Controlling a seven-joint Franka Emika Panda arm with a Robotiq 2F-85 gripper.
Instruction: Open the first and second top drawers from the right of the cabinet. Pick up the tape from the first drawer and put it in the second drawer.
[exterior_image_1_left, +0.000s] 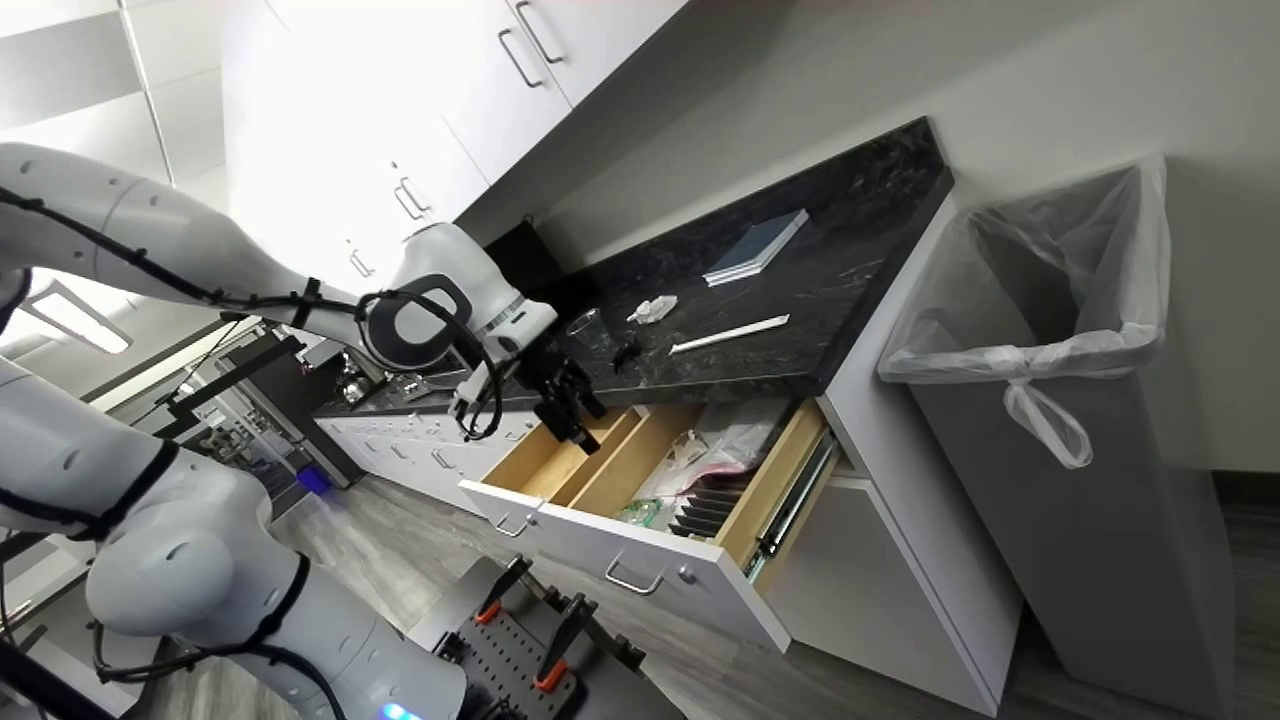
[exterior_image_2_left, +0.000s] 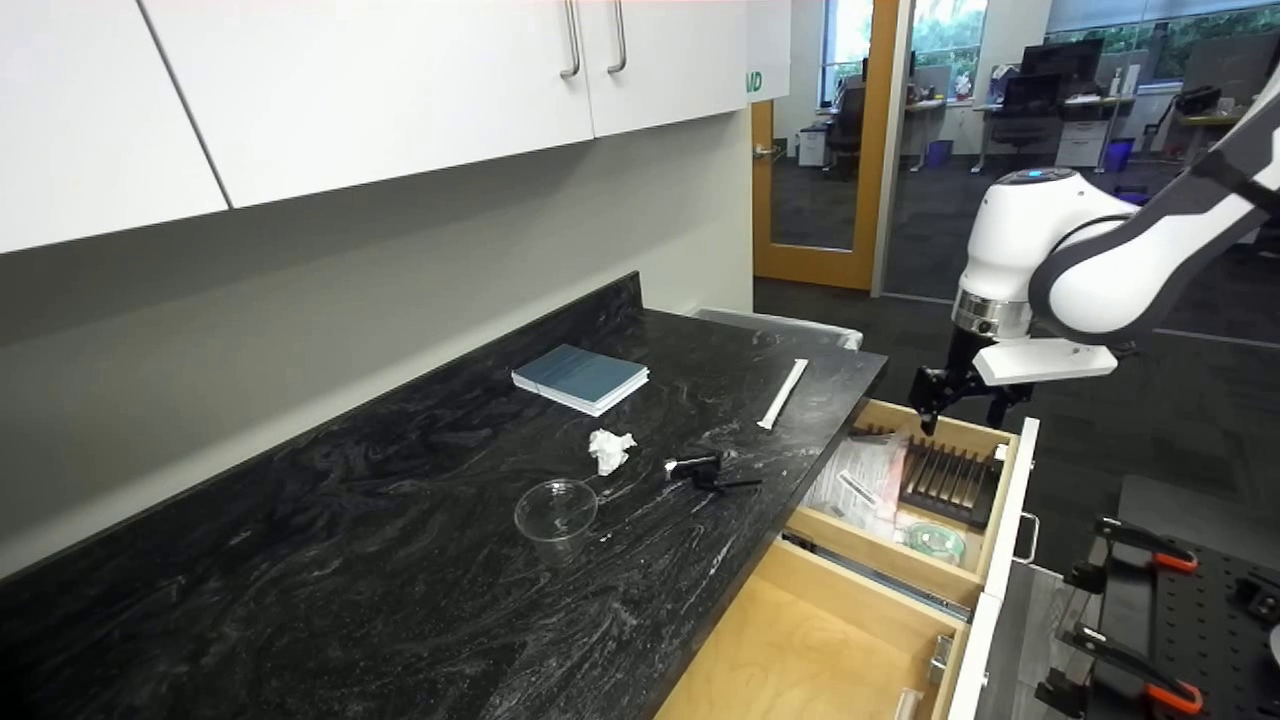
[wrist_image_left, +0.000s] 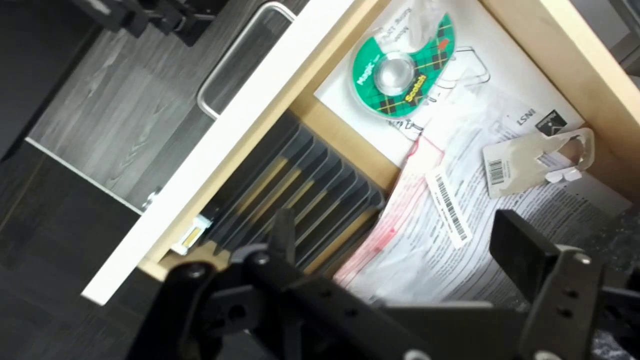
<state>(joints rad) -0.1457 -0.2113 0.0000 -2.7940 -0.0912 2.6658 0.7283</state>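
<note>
The green Scotch Magic tape dispenser (wrist_image_left: 400, 75) is laid on a white printed sheet (wrist_image_left: 480, 45) inside the pulled-out first drawer (wrist_image_left: 215, 150), where a black slotted organizer (wrist_image_left: 310, 175) is also seen. Over the first drawer, the gripper (wrist_image_left: 401, 242) is held with its jaws spread wide. Beside the first drawer, the second drawer (exterior_image_2_left: 800, 640) is likewise drawn out from beneath the black marbled countertop (exterior_image_2_left: 380, 580).

Counted two open drawers (exterior_image_1_left: 570, 543) below countertop (exterior_image_2_left: 300, 600) front edge. First drawer (wrist_image_left: 215, 150) held one tape (wrist_image_left: 395, 75); countertop, one cup (exterior_image_2_left: 556, 515), one white wad (exterior_image_2_left: 609, 452).
</note>
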